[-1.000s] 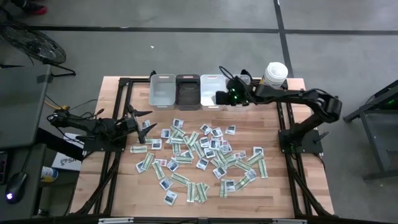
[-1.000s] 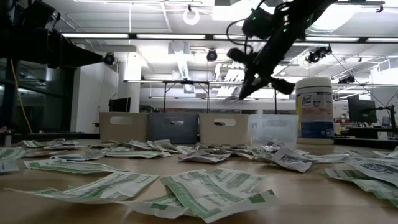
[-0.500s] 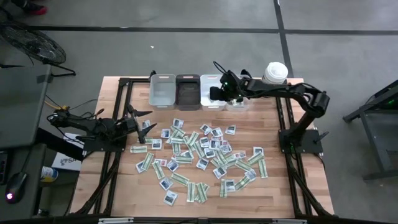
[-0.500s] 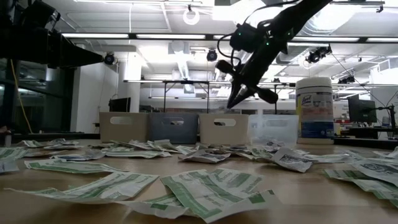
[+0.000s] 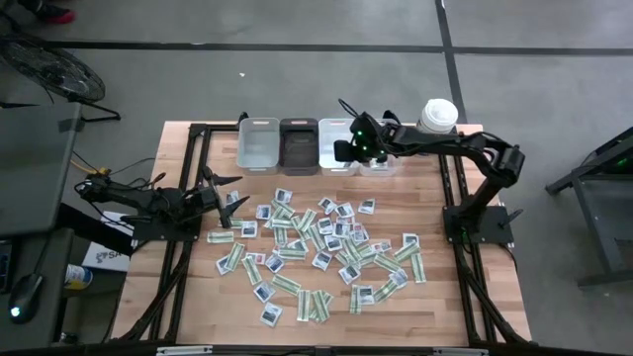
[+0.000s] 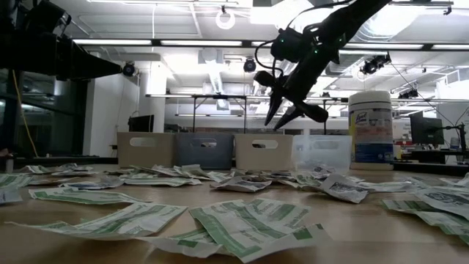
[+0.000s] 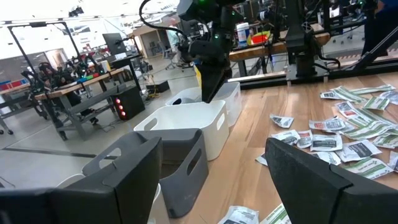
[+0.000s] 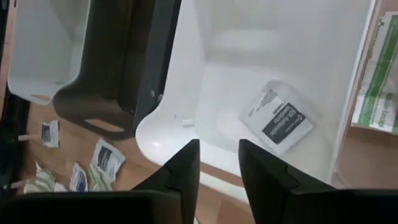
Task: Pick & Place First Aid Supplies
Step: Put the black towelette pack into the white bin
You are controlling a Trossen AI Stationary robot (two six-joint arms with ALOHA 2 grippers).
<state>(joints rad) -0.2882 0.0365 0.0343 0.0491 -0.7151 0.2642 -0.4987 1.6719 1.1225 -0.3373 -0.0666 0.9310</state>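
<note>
Across the middle of the high view lies a light wooden table with a black frame, the largest thing in sight. Spread over its centre, from the middle to the lower middle of that frame, are the first aid supplies, dozens of small flat paper packets, some narrow green-and-white strips and some squarish white ones with dark-blue marks. Along the table's upper edge stands a row of small rectangular plastic bins: a pale grey bin, a dark grey bin, a white bin and a clear bin, with a tall white round canister with a blue label to the right of them. One squarish white packet with dark-blue print lies on the floor of the white bin, and a green-and-white strip shows through the neighbouring compartment at the right edge of the right wrist view. Above the white bin, in the upper centre of the high view, hovers the right gripper, its fingers parted a little and holding nothing. At the left edge of the table, mid-frame, waits the left gripper, its fingers spread wide and empty, beside the nearest packets.
</note>
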